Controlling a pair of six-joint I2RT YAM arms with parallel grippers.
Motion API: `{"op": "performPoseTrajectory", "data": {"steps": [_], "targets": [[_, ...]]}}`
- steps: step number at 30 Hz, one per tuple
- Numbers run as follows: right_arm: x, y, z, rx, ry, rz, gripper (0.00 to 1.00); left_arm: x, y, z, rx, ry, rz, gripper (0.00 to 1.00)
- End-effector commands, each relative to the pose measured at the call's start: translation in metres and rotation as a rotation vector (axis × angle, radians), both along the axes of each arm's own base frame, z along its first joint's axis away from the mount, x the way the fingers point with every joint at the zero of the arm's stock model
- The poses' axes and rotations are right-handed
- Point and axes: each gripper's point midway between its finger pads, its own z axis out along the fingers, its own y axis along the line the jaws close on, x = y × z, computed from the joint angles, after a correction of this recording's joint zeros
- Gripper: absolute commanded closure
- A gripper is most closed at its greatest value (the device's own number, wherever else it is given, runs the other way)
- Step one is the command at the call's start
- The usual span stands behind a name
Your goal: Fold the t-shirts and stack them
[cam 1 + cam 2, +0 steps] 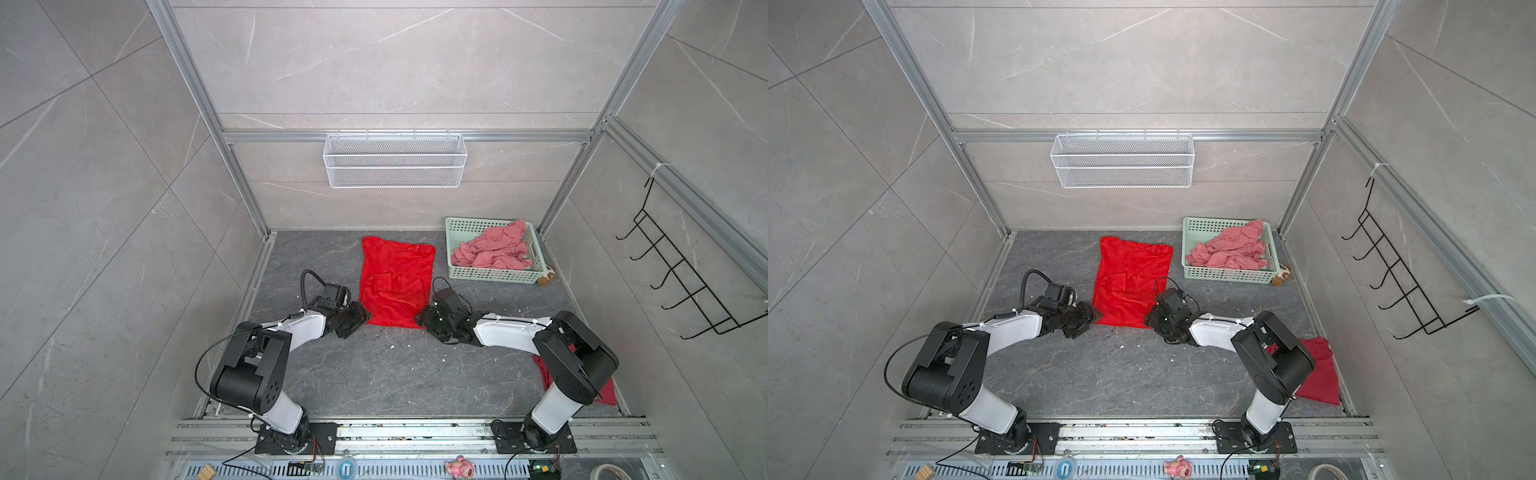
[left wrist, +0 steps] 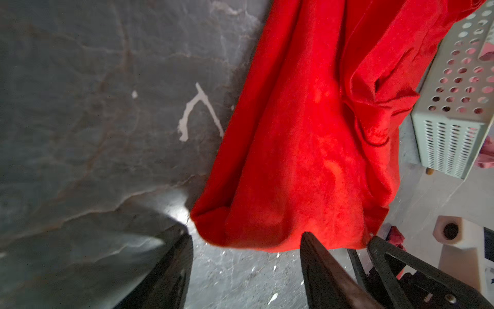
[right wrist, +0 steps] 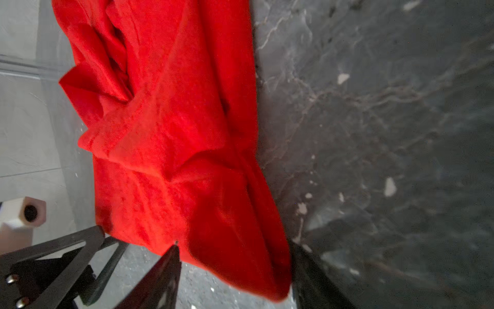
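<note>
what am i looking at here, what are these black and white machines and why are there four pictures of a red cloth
These are two robot arms fixed at the near edge of a dark table, each ending in a two-fingered gripper. Two pictures come from one overhead camera head and show everything; the other two come from cameras on the arms' wrists, close up. A bright red t-shirt lies partly folded mid-table. Pink t-shirts are heaped in a mint basket, and a darker red garment lies by the right arm's base. The left gripper and right gripper sit at the red shirt's near corners with jaws open, so nothing looks gripped.
</note>
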Motion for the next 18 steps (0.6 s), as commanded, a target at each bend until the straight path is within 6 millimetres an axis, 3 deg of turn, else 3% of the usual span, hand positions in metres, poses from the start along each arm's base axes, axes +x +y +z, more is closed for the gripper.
{"op": "performPoseTrajectory", "data": {"steps": [1,4,7,10,12,18], "targets": [[-0.012,-0.013,-0.035,-0.057,0.088,-0.063,0.35,-0.003,0.002,-0.019,-0.004,0.056,0.036,0.37],[-0.012,-0.019,-0.041,-0.083,0.103,-0.088,0.46,-0.005,0.004,-0.03,0.002,0.079,0.053,0.5],[-0.014,-0.026,-0.047,-0.142,0.122,-0.09,0.76,-0.005,0.009,-0.033,0.027,0.08,0.067,0.75],[-0.014,-0.03,-0.043,-0.198,0.115,-0.056,0.94,-0.006,0.015,-0.029,0.063,0.065,0.06,0.92],[-0.016,-0.032,-0.038,-0.234,0.111,-0.008,1.0,-0.01,0.018,-0.023,0.085,0.053,0.033,1.0],[-0.048,-0.034,-0.024,-0.331,0.133,0.207,1.0,-0.053,0.037,-0.006,0.152,0.08,0.0,1.0]]}}
